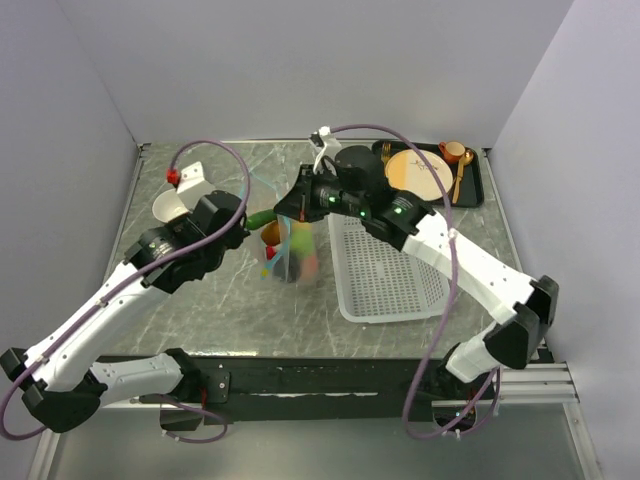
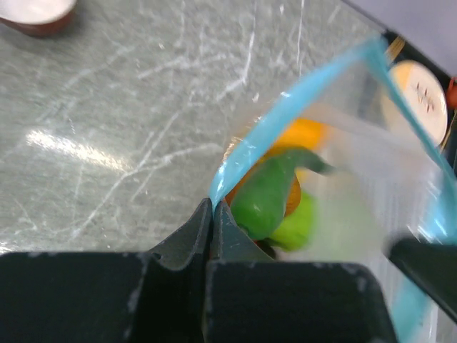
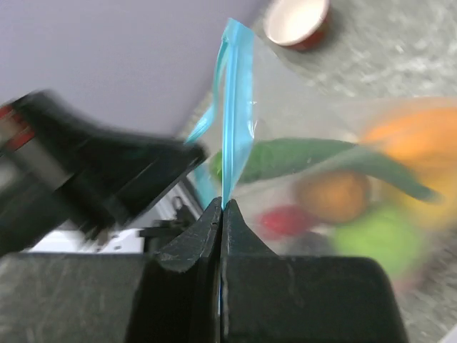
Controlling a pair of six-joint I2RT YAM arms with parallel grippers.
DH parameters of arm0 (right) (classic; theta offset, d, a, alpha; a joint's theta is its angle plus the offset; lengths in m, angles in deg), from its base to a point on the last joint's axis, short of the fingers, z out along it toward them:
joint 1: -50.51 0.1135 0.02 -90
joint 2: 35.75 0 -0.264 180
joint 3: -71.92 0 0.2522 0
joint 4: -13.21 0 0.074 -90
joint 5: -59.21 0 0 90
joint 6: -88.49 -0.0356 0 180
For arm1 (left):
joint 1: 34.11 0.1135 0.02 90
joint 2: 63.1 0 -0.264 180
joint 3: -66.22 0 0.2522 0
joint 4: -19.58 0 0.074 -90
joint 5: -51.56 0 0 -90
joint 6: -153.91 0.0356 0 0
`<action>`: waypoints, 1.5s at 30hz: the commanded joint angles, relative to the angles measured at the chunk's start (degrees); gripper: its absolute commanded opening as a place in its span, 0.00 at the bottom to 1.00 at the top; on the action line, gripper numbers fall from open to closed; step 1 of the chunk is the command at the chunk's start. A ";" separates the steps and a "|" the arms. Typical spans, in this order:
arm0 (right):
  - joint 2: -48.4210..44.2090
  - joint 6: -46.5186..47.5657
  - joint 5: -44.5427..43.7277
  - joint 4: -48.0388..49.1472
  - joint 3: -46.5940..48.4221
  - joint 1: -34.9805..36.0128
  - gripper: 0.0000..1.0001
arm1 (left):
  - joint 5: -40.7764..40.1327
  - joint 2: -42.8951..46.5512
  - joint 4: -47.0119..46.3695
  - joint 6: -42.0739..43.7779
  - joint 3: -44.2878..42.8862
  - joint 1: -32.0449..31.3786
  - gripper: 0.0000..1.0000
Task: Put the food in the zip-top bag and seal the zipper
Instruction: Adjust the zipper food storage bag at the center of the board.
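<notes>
Pinching the zipper (image 3: 237,107) — left pincer (image 2: 213,214) and right pincer (image 3: 222,211) both pressed together on it, zip-top bag (image 2: 371,179) slung between them, food (image 2: 268,200) inside.

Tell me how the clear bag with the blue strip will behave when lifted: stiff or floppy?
Probably floppy: the zip-top bag is held only by its zipper, pinched by the left gripper and the right gripper. The food is bunched together inside, so its weight would likely make it sag and swing. The thin strip might slip from the jaws.
</notes>
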 commanded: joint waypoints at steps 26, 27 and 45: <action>2.94 -14.86 -8.56 6.10 -17.22 2.25 0.04 | 26.73 -2.81 -18.34 13.22 9.41 7.51 0.01; 1.54 -15.21 -9.17 6.45 -18.36 2.25 0.05 | 27.98 -2.72 -19.51 13.23 11.60 7.51 0.02; -9.82 -16.79 -14.97 12.25 -33.14 1.73 0.08 | 41.09 -6.41 -35.08 8.92 17.25 -0.49 0.41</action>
